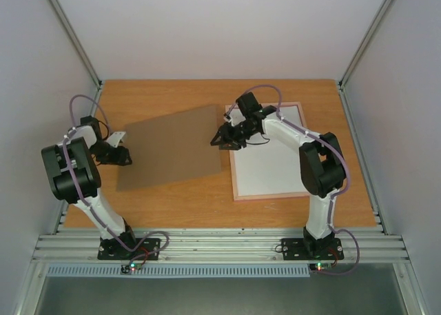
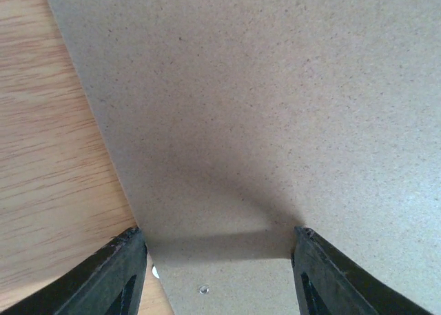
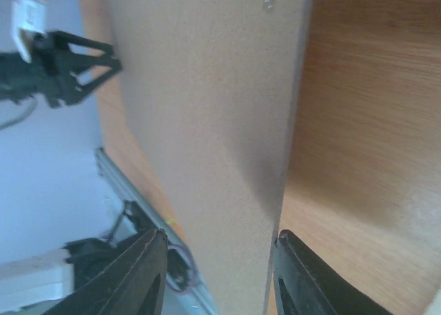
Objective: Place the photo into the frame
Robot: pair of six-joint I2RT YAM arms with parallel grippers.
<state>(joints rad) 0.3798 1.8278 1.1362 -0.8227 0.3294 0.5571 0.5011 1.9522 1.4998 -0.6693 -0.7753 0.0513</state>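
Flanking backing board (image 1: 172, 148), left end effector (image 1: 127, 156) and right end effector (image 1: 216, 141) part-open, frame (image 1: 270, 194) beside right

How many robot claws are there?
2. The left gripper is at the left edge of the board; the right gripper is at its right edge, beside the frame. None seem hidden.

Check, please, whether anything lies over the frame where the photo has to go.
The board lies beside the frame, to its left, off it. Only the right arm reaches across above the frame's white inside.
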